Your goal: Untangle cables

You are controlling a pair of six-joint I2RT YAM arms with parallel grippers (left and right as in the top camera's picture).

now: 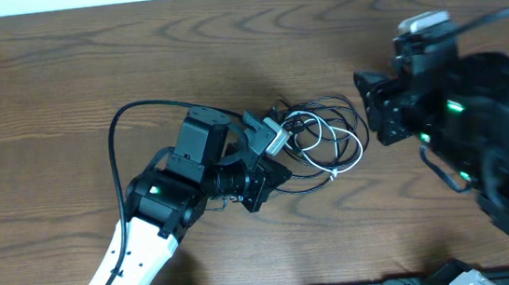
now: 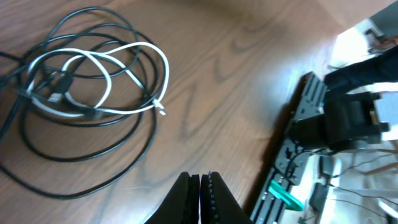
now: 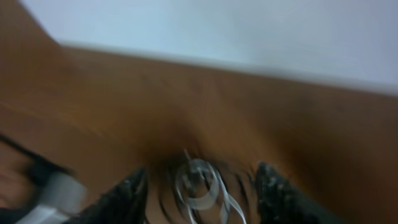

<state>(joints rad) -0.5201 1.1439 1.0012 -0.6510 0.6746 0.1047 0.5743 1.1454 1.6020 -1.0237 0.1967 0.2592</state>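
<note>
On my left, my left gripper [image 2: 199, 179] sits well above the tangle, its two dark fingers pressed nearly flat together with nothing I can make out between them. The cables [image 1: 325, 140] lie in one loose nest at the middle of the brown wood-grain table [image 1: 43, 88], well below those fingertips. A glossy white cord [image 2: 99, 68] is coiled in a few rounds, and a thin black cord [image 2: 74, 180] runs in wider loops around and through it. Both look light, limp and smooth, so I judge they will slide and drag each other along rather than hold a shape. The small silvery plug [image 2: 160, 109] at the white cord's free end is the stiffest part. I would pinch just behind it, or take the outer black loop where it lies clear of the rest. On my right, my right gripper [image 3: 202, 173] is blurred, but its fingers stand wide apart, with the coils showing on the table between them and nothing held.
</note>
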